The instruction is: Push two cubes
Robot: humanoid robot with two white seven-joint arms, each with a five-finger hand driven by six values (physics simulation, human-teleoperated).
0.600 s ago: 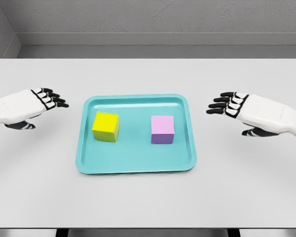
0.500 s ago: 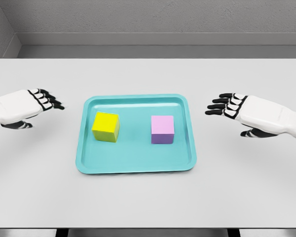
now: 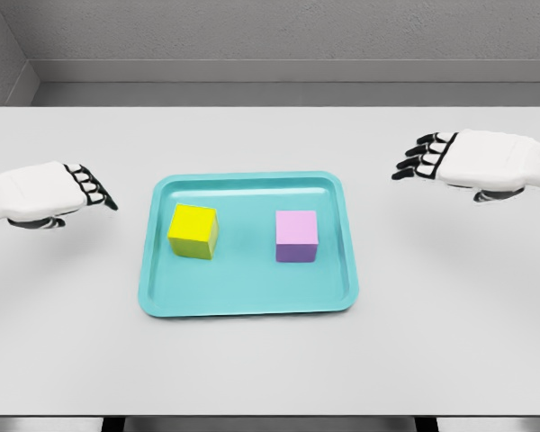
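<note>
A teal tray [image 3: 248, 301] lies at the middle of a pale grey bench [image 3: 270, 360], carrying two cubes set well apart. The yellow cube [image 3: 193, 231] sits in the tray's left half, turned slightly off square to the rim; the pink cube [image 3: 297, 236] sits in the right half, square to it, its front face a deeper violet. Neither cube touches the tray's raised rim or the other cube.

The left hand [image 3: 49, 193] hangs over the bench just left of the tray, level with the tray's far edge, its black-tipped fingers [image 3: 97, 192] held close together, pointing toward the tray and bent slightly down; it holds nothing and touches neither tray nor cube. The right hand [image 3: 472, 160] hovers farther back on the right, beyond the tray's far right corner and clear of it, fingers [image 3: 418, 159] loosely extended and a little apart, pointing left, also empty. Its thumb shows dark beneath the palm.

A grey wall [image 3: 270, 36] runs behind the bench.
</note>
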